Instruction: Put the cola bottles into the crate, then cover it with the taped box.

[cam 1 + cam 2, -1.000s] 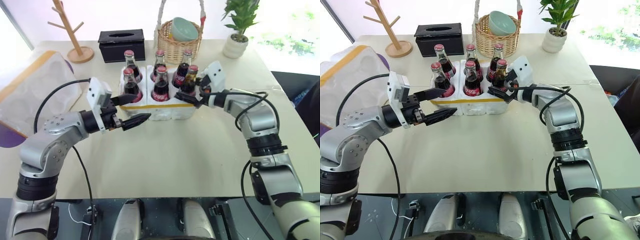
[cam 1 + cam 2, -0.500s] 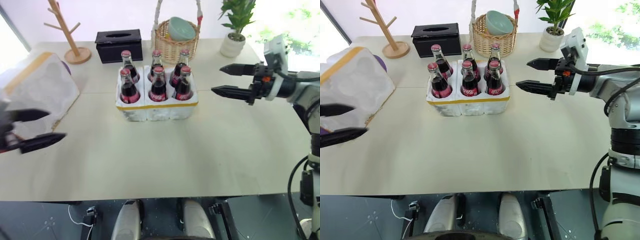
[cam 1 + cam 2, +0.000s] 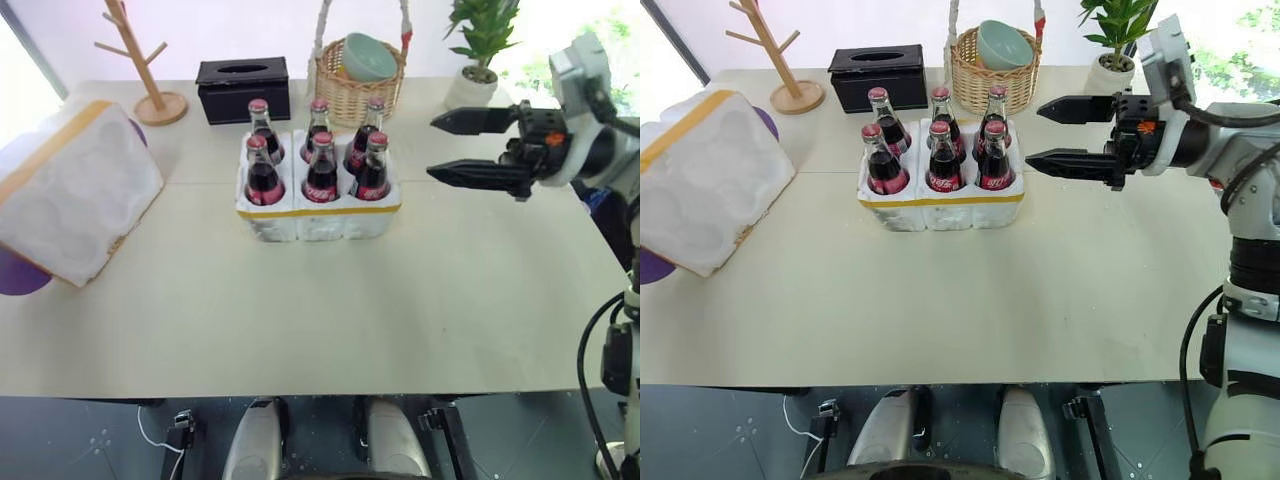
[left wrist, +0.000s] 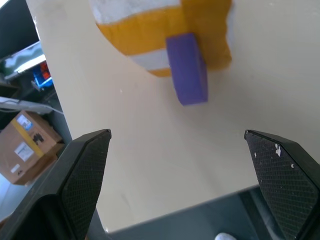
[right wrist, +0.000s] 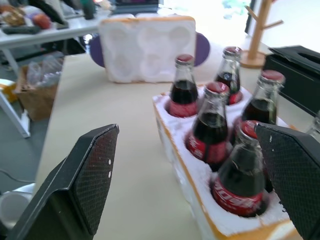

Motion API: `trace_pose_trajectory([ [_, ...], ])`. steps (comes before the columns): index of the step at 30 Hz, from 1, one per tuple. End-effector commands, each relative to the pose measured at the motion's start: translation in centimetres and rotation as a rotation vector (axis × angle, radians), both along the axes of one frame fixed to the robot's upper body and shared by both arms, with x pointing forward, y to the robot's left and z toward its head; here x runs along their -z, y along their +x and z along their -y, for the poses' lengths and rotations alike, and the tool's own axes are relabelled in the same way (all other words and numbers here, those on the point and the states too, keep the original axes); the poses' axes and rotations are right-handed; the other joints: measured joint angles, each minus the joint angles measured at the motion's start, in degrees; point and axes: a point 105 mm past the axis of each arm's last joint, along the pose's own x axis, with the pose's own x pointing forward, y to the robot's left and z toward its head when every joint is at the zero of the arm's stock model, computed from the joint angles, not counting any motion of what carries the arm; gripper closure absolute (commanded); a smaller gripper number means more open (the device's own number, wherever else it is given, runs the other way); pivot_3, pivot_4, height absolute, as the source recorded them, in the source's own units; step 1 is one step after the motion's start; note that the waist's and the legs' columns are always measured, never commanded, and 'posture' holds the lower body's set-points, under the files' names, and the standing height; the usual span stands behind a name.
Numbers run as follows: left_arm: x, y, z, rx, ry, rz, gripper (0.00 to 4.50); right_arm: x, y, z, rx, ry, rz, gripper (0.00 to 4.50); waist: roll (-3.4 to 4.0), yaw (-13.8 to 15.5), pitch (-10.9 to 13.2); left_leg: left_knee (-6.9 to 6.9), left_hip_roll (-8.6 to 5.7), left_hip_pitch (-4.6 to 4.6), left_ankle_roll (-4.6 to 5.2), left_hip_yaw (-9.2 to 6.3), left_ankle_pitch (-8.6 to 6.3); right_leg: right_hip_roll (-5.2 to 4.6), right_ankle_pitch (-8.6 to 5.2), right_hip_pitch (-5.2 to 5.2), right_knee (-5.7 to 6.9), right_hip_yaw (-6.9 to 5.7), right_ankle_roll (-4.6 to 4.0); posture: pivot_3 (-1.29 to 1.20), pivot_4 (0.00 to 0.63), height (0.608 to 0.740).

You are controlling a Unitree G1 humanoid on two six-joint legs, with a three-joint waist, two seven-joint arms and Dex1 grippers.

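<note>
Jaws on my right gripper (image 3: 468, 146) and left gripper (image 4: 180, 165), both spread empty, have pulled away from the crate (image 3: 318, 208).

Cola bottles (image 3: 322, 170): dark brown liquid, red labels with white script, red caps
Crate (image 3: 318, 218): white foam, yellow tape band round rim
Taped box (image 3: 75, 190): white foam, yellow tape stripe; purple disc (image 3: 18, 272) under it
Tissue box (image 3: 243, 88): black
Basket (image 3: 358, 92): tan wicker, pale green bowl (image 3: 368, 57) inside
Table (image 3: 320, 310): plain beige
Plant pot (image 3: 469, 93): white, green leaves
Right gripper (image 3: 455, 145): black fingers
</note>
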Motion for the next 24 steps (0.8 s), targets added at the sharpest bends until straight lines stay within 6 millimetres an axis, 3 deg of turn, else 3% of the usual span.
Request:
trace_pose_trajectory([
  [1,1.0,1.4,-0.1,0.012,-0.012,-0.013,0.00,-2.6,-2.1,-0.3,-0.052,0.007,0.094,0.07,0.01,-0.2,0.0,-0.04,-0.01,0.01,0.00,0.02,0.00,0.00,0.00,-0.01,0.02,0.01,0.01,0.00,0.150,0.736],
  [10,4.2,4.1,-0.2,0.041,-0.037,-0.068,0.00,-3.3,-2.7,-0.1,-0.005,0.013,0.125,0.07,-0.05,-0.1,0.0,-0.24,0.03,0.04,0.00,0.17,0.02,0.01,0.01,-0.21,0.16,0.00,0.02,0.00,0.150,0.736],
  [17,7.2,7.2,0.2,0.034,-0.052,-0.091,0.00,-3.7,-3.0,-0.2,0.020,0.026,0.146,0.07,-0.10,0.3,0.0,0.07,0.02,0.01,0.00,0.15,0.03,0.00,0.02,-0.13,0.32,0.00,0.04,0.00,0.150,0.736],
  [22,7.7,8.8,0.5,0.019,-0.071,-0.071,0.00,-3.9,-3.4,-0.1,0.021,0.017,0.154,0.07,-0.17,0.5,-0.1,0.32,0.02,0.02,0.00,0.11,0.02,-0.01,0.01,-0.12,0.66,-0.01,0.04,0.00,0.150,0.736],
  [23,7.7,8.9,0.5,0.019,-0.069,-0.072,0.56,-3.9,-3.4,-0.1,0.024,0.013,0.154,0.00,-0.19,0.5,-0.1,0.34,0.01,0.02,0.00,0.11,0.03,-0.02,0.01,-0.12,0.69,-0.01,0.05,0.00,0.150,0.736],
  [24,7.8,9.0,0.5,0.020,-0.068,-0.075,0.83,-3.8,-3.4,-0.1,0.027,0.010,0.151,0.00,-0.19,0.5,-0.1,0.37,0.01,0.02,0.00,0.10,0.02,-0.02,0.01,-0.12,0.70,-0.01,0.05,0.00,0.150,0.736],
])
